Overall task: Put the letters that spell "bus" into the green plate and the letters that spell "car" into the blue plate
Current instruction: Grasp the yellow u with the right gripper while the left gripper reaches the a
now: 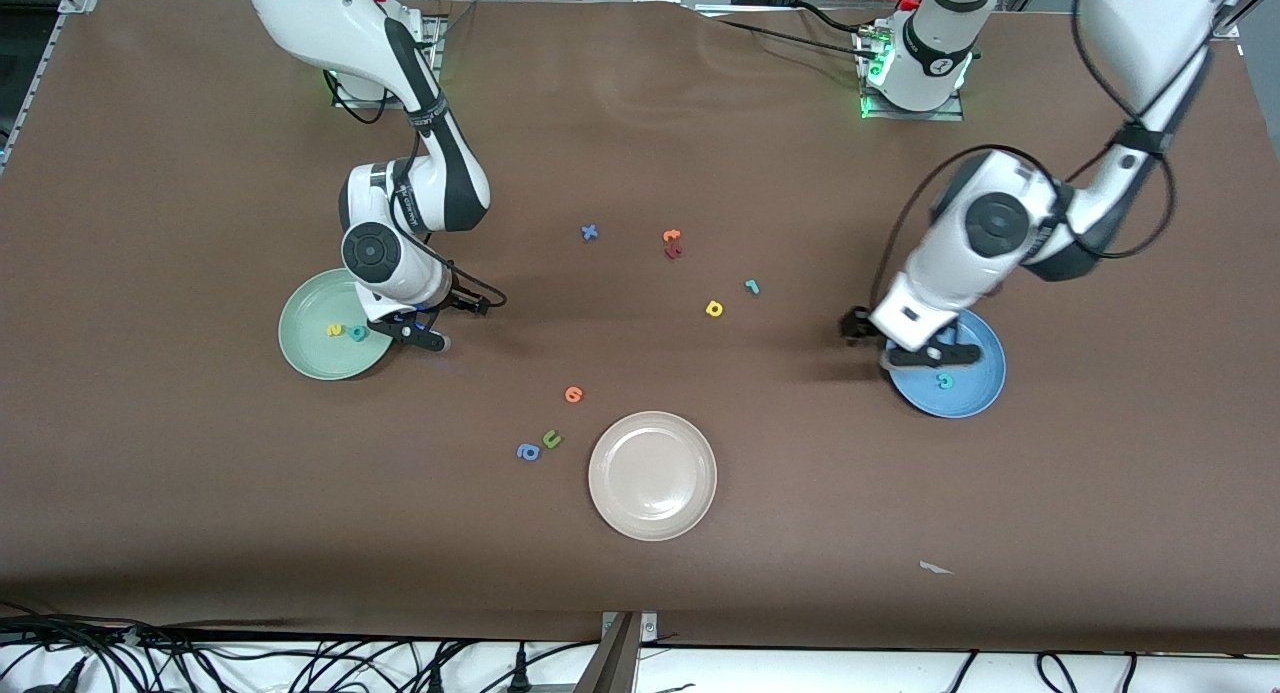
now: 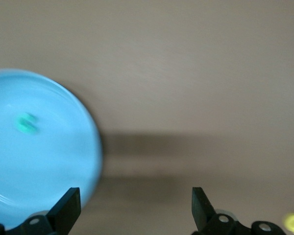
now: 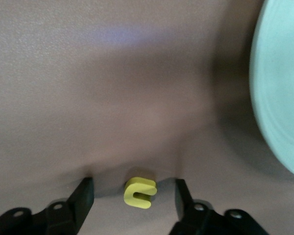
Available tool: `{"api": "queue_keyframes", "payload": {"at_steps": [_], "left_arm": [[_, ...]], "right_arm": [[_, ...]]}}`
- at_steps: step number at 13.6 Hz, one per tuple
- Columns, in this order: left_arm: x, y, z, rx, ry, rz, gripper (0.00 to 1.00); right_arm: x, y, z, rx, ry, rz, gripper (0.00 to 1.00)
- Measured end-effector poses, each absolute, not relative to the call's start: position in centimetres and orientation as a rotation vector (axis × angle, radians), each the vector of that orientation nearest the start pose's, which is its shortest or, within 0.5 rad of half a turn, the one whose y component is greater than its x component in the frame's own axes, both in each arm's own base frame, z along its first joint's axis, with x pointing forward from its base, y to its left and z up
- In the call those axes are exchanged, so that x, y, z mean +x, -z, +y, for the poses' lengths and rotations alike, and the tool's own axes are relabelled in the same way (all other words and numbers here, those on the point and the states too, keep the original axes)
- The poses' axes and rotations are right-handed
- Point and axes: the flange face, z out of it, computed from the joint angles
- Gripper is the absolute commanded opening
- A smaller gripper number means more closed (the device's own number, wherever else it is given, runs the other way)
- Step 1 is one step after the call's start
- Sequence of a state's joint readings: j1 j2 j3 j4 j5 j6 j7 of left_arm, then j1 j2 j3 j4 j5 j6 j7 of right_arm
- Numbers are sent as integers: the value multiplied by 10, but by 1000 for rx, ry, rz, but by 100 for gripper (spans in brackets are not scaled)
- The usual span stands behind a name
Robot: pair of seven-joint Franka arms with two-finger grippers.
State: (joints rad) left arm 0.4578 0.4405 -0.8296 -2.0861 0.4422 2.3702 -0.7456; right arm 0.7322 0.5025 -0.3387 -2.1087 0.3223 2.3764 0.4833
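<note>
**Scene during the sorting of foam letters, with hazards noted.**

The brown table [image 1: 640,533] carried three round plates. The pale mint-green plate [image 1: 305,358] lay toward the right arm's end. The mid-blue plate [image 1: 975,398] lay toward the left arm's end. An unused beige plate [image 1: 652,513] lay between them, nearer the front camera.

The left gripper [image 1: 925,356] was moving well above the blue plate's rim with its jaws spread wide and nothing between them. The right gripper [image 1: 420,335] was set down just beside the green plate. Its jaws were parted on either side of the tiny yellow foam "u" [image 3: 139,192], and a gap showed at each finger, so no grasp was made.

In the green plate lay the yellow "s" [image 1: 335,330] and the teal "b" [image 1: 357,333]. In the blue plate lay the teal "c" [image 1: 944,380]. The yellow "a" [image 1: 714,309] and the teal "r" [image 1: 752,287] lay on the open table between the arms.

Hazards were judged as follows:
- The "u" lay flat and close to the fingertips, so an uneven closure could tip it or squeeze it out.
- The green "u" [image 1: 551,438] and the blue "a" [image 1: 528,452], near the beige plate, could be taken by mistake for the wanted letters.
</note>
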Motion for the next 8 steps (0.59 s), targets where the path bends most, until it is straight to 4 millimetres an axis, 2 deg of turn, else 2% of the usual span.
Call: {"api": "queue_keyframes", "payload": {"at_steps": [2,4,6,8], "left_arm": [[517,-271,-262,-3163,1,-189,100],[487,-264,-315,-3172,-31,-154,100],[468,-255,-354,-3184,-64,-122,100],[464,-239,-375,-3175,-76,-86,100]], "right_arm": [[514,-174,213,-3132,-291,507,41],[513,-174,213,-3131,-292,507,30],[513,-173,214,-3131,-294,506,16],[512,-175,212,-3129,-299,511,13]]}}
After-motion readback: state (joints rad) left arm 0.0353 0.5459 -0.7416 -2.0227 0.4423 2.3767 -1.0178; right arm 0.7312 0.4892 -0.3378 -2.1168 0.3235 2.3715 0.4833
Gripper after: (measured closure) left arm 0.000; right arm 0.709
